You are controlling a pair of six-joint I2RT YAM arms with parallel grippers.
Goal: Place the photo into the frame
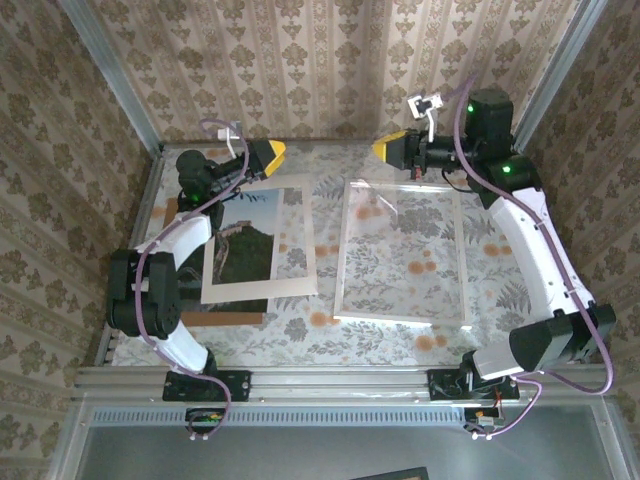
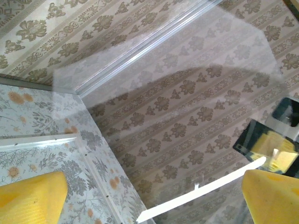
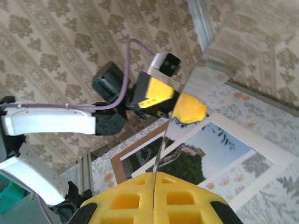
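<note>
The photo (image 1: 245, 240) lies flat on the table's left side, showing through the window of a wide white mat (image 1: 298, 235). The right wrist view shows the photo (image 3: 215, 149) as a dark hill under blue sky. The white frame (image 1: 400, 318) with its clear pane sits right of centre, with the far side flat on the table. My right gripper (image 1: 388, 150) is shut on a clear sheet, and its thin edge (image 3: 159, 149) rises from between the closed yellow fingers (image 3: 153, 176). My left gripper (image 1: 268, 155) hangs open over the mat's far edge, its fingers spread wide (image 2: 154, 200), and the clear sheet's white edge (image 2: 201, 190) crosses between them at a distance.
A brown board (image 1: 225, 318) pokes out from under the mat at the near left. Patterned walls close in the table at the back and sides, and a metal rail (image 1: 340, 380) runs along the near edge. Both arms reach toward the back wall.
</note>
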